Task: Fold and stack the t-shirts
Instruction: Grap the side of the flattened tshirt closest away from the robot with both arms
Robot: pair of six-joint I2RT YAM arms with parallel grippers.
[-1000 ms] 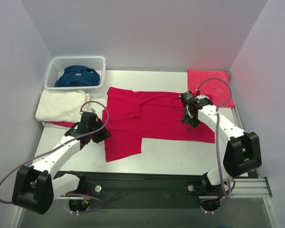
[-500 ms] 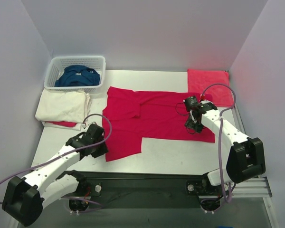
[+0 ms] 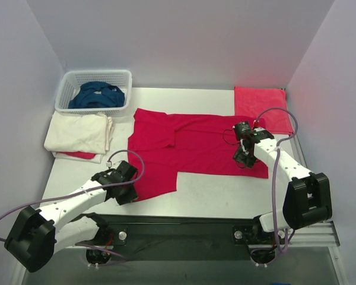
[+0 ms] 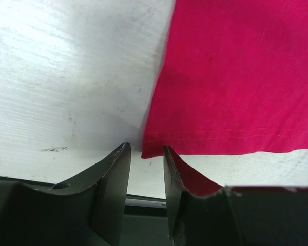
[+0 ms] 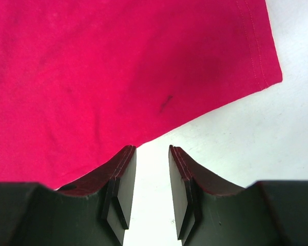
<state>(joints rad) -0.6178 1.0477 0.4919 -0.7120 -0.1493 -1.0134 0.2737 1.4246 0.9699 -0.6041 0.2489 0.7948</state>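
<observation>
A large crimson red t-shirt (image 3: 190, 148) lies spread flat across the middle of the table. My left gripper (image 3: 129, 193) is low at its near-left corner. In the left wrist view the left gripper (image 4: 146, 151) is open, and the corner of the red t-shirt (image 4: 236, 77) lies just beyond the tips with nothing between them. My right gripper (image 3: 244, 159) hangs over the shirt's near hem on the right. The right wrist view shows the right gripper (image 5: 152, 151) open over bare table, at the edge of the red t-shirt (image 5: 118, 66). A dark blue t-shirt (image 3: 98, 95) lies in the basket. A cream-white t-shirt (image 3: 77, 132) lies folded at the left.
The white lattice basket (image 3: 65, 89) stands at the back left. A folded pink-red cloth (image 3: 261, 107) lies at the back right corner. A strip of red fabric (image 3: 77, 155) shows under the cream-white t-shirt. The table's dark front rail (image 3: 184, 228) runs just nearer than the left gripper.
My left gripper has slid down the red shirt's left edge to its near-left corner. The right gripper has shifted slightly right and nearer, to the shirt's near hem.
</observation>
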